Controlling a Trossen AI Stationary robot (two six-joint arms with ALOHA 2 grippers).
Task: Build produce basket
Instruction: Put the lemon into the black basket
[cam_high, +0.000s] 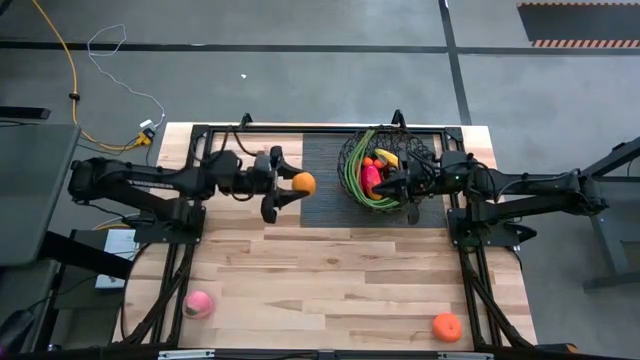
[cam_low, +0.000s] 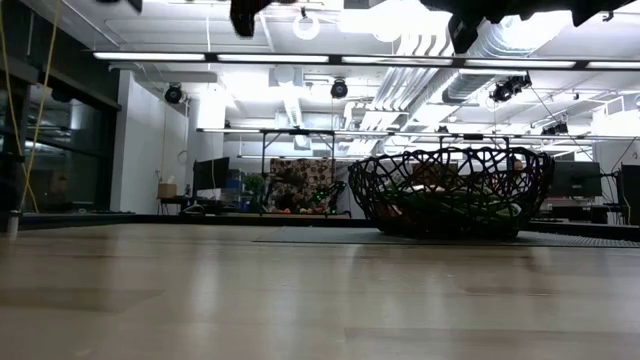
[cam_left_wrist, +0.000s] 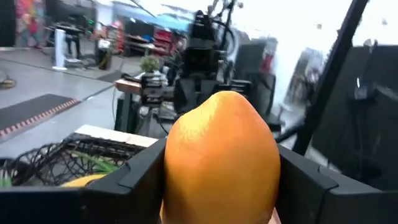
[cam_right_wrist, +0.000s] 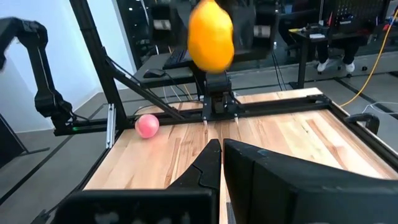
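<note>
Overhead shows the left gripper (cam_high: 287, 190) pinching an orange (cam_high: 303, 183) above the table's far edge, beside the mat's (cam_high: 322, 160) left side. Basket (cam_high: 388, 168) sits on that mat, right gripper (cam_high: 398, 186) pressed together over it. Only the right wrist view shows the peach (cam_right_wrist: 147, 125) by the near left corner.

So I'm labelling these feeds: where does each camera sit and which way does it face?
High view: overhead, straight down; both arms, basket, left tool holding an orange.
Low view: table height, level toward the basket; arm parts at top.
Left wrist view: on left arm, past its fingers clamping the orange.
Right wrist view: on right arm, over its shut tool, toward the orange.
Both wrist views share that orange.
</note>
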